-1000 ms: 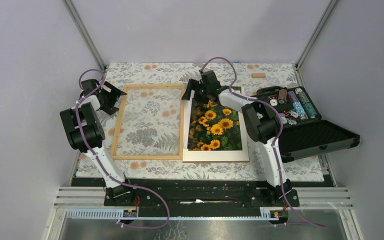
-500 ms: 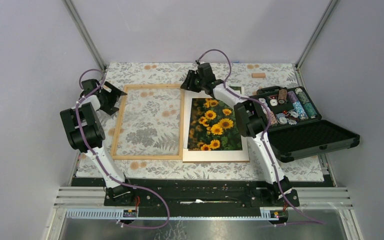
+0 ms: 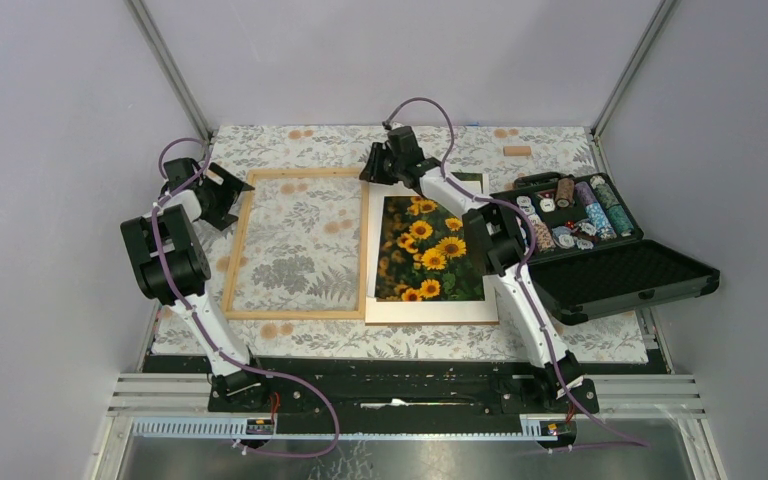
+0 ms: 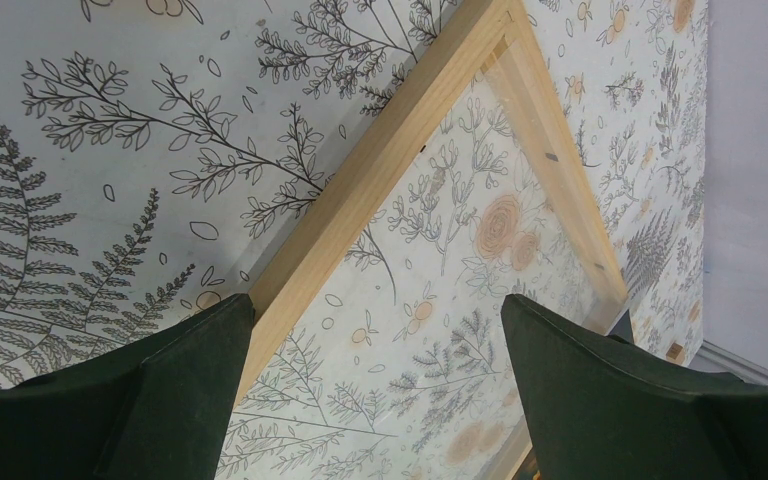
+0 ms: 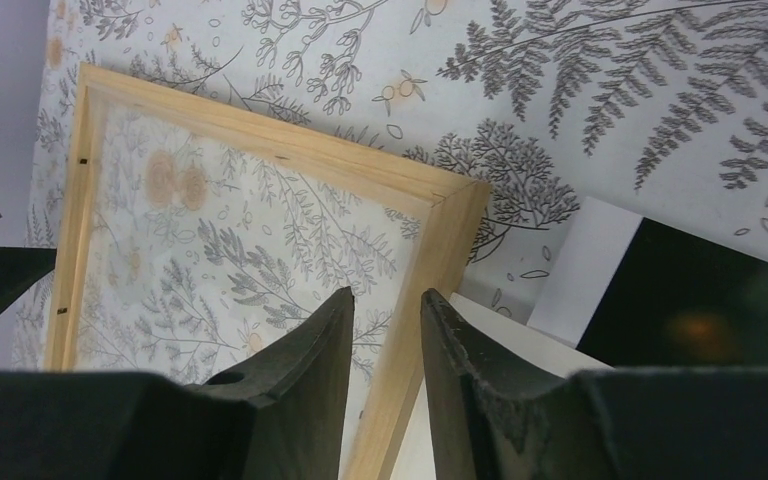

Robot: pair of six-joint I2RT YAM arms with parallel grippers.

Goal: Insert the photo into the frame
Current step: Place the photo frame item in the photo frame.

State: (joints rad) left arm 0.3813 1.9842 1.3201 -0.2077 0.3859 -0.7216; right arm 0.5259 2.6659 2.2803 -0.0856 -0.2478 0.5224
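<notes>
**Photo beside the frame, both arms at the frame's far corners**

On the overhead camera I see the frame [image 3: 295, 314] lying flat on the flower-patterned counter [image 3: 300, 135], with the pattern showing through its pane. The photo [image 3: 430, 250] lies face up under a white mat [image 3: 430, 310] just to the right of the frame, not inside it. The mat's left edge runs along the frame's right rail. An open black case [image 3: 630, 275] sits at the right side of the counter. The left arm [image 3: 165, 260] reaches to the frame's far left corner. The right arm [image 3: 500, 240] stretches past the photo's far edge to the frame's far right corner.

On the left wrist camera the left jaws are released and spread wide. One rail of the frame [image 4: 380, 170] runs from the corner down to the finger [image 4: 110, 400] on the left of the view, and the other finger [image 4: 640, 400] hangs over the pane. I cannot tell whether either one touches the wood.

On the right wrist camera the right jaws are drawn close together, with only a narrow gap between them. The frame's rail [image 5: 440, 260] runs down from its corner into that gap. I cannot tell whether they are pinching it. To the right I see a white corner of the mat [image 5: 580, 270] and a dark corner of the photo [image 5: 700, 300].
</notes>
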